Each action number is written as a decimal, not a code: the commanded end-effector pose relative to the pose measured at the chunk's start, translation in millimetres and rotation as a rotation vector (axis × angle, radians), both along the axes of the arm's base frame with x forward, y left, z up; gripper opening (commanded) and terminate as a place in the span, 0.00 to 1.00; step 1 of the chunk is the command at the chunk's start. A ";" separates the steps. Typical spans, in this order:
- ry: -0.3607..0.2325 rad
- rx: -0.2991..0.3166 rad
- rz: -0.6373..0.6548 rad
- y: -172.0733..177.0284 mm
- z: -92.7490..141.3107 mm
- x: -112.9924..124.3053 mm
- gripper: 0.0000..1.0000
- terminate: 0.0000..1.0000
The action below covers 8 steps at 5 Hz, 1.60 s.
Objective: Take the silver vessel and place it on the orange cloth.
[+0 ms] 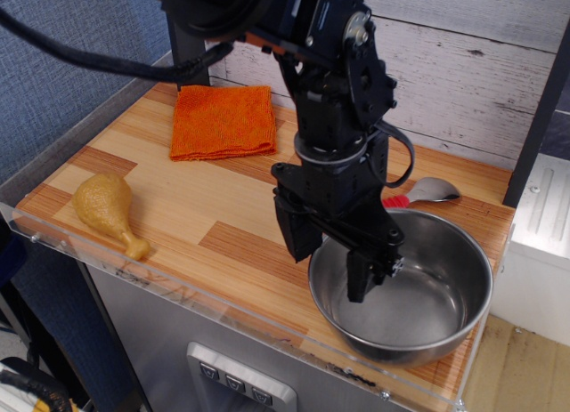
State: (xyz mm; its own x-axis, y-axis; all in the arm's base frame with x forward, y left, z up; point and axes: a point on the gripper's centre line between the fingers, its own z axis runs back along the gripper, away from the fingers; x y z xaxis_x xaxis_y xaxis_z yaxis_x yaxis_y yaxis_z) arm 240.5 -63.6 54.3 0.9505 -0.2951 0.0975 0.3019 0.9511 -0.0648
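Gripper straddling the near-left rim of the bowl on the wooden counter.

The black gripper point(328, 256) points down with its jaws spread: one finger is outside the bowl point(419, 296) on its left, the other reaches inside over the rim, and whether they press the metal I cannot tell. The bowl sits at the near right corner of the counter point(205, 207). The orange cloth point(223, 120) lies flat at the far left, well apart from the bowl. A red-handled spoon point(419, 194) lies just behind the bowl, partly hidden by the arm. A toy drumstick point(107, 209) rests near the left edge.
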 end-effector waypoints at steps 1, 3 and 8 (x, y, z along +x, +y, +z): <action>0.008 0.031 0.012 8.3 -10.0 6.0 1.00 0.00; 0.004 0.057 0.002 4.6 -12.7 7.0 1.00 0.00; -0.051 0.051 -0.272 -5.4 11.8 13.2 0.00 0.00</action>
